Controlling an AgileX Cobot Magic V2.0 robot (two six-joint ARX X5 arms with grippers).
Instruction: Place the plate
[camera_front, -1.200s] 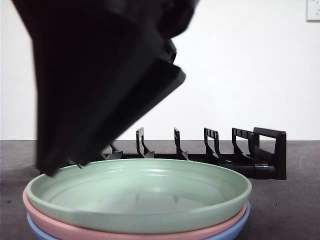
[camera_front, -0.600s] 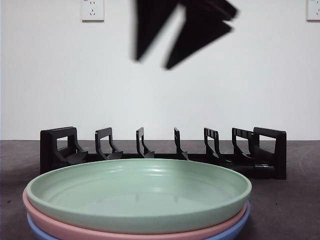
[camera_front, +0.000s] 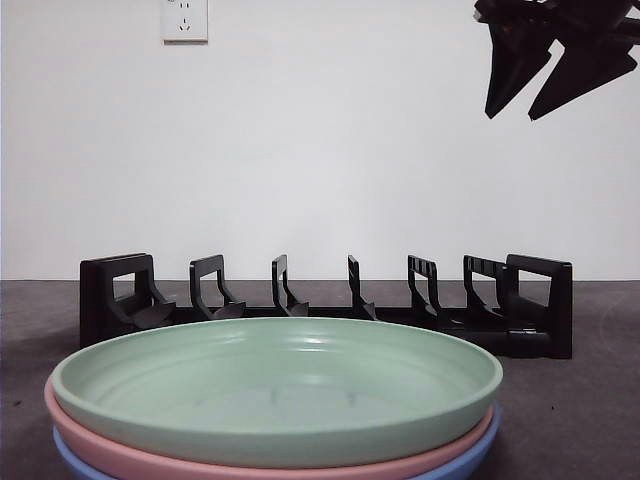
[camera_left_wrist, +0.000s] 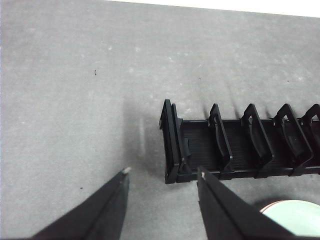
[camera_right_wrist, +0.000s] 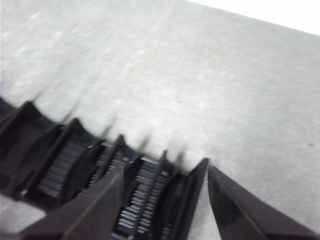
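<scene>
A green plate lies on top of a pink plate and a blue plate, stacked close to the front camera. Behind the stack stands a black slotted rack with nothing in it. My right gripper hangs open and empty high at the top right, above the rack's right end. My left gripper is open and empty over the rack's left end, with the green plate's edge just showing. The front view does not show the left gripper.
Dark grey tabletop runs around the stack and the rack. Behind them is a white wall with a socket at the upper left.
The right arm, low over the green plate's left rim a second ago, has risen and swung to the top right with nothing in its jaws. Plates and rack have not moved.
</scene>
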